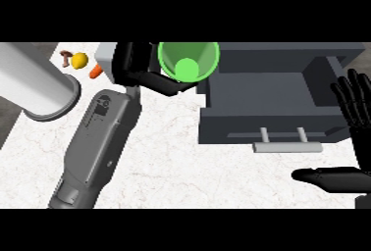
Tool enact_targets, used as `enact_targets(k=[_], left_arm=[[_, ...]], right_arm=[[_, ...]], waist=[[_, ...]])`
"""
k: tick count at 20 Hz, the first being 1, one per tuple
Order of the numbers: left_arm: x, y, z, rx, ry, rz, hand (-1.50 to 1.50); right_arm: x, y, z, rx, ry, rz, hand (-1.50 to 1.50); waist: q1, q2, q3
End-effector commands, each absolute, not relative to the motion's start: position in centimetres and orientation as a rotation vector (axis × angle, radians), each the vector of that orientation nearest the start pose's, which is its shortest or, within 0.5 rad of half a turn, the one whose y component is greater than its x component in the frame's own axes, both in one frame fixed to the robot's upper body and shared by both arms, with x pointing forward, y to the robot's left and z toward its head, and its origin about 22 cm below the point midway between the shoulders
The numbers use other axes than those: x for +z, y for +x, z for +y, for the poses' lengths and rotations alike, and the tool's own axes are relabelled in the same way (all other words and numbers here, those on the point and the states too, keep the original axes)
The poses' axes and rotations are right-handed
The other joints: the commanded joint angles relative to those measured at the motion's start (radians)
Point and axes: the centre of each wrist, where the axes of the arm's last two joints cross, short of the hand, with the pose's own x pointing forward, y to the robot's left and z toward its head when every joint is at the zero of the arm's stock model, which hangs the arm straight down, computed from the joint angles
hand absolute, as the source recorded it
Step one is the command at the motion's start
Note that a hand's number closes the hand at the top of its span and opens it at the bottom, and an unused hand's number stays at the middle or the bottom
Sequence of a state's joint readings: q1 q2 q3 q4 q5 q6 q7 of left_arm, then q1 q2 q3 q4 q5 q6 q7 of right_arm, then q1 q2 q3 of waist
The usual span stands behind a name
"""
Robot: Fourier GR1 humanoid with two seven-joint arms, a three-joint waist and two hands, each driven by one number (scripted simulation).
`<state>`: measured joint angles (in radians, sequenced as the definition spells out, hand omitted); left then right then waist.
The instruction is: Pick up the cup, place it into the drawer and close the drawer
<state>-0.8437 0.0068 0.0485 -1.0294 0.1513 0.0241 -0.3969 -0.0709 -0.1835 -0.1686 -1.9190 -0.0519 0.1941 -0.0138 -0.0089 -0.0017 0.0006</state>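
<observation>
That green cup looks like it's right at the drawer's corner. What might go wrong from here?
1. The green cup, held tilted in the left hand, hangs over the open drawer's left rear corner; released there, it may catch the wall and land outside.
2. Lying tilted inside, it might roll about when the drawer is pushed by its handle.
3. The right hand rests open beside the drawer, perhaps in the way.

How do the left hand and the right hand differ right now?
The left hand is curled round the green cup, tilted at the open drawer's left rear corner; the right hand holds nothing.
The left hand is far out over the counter; the right hand shows at the view's right edge, beside the drawer.
The left hand's fingers are bent; the right hand's are straight, pointing up.
Both are black.
</observation>
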Motion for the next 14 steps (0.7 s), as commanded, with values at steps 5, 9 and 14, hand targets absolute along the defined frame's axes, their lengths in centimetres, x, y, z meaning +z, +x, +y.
enact_targets(k=[5, 9, 14], left_arm=[[18.9, 41.8, 6.6, -0.151, -0.284, -2.111, 1.50], [17.6, 42.5, 4.2, -0.151, -0.271, -2.046, 1.50], [15.5, 43.2, 4.2, -0.145, -0.279, -1.962, 1.50]], right_arm=[[12.6, 23.8, -29.5, 0.220, -0.091, -2.004, -1.50], [12.1, 23.2, -29.4, 0.253, -0.057, -2.002, -1.50], [10.8, 24.2, -28.9, 0.246, -0.059, -2.000, -1.50]], waist=[[-0.008, 0.002, 0.000], [-0.030, 0.006, 0.000], [-0.025, 0.008, 0.000]])
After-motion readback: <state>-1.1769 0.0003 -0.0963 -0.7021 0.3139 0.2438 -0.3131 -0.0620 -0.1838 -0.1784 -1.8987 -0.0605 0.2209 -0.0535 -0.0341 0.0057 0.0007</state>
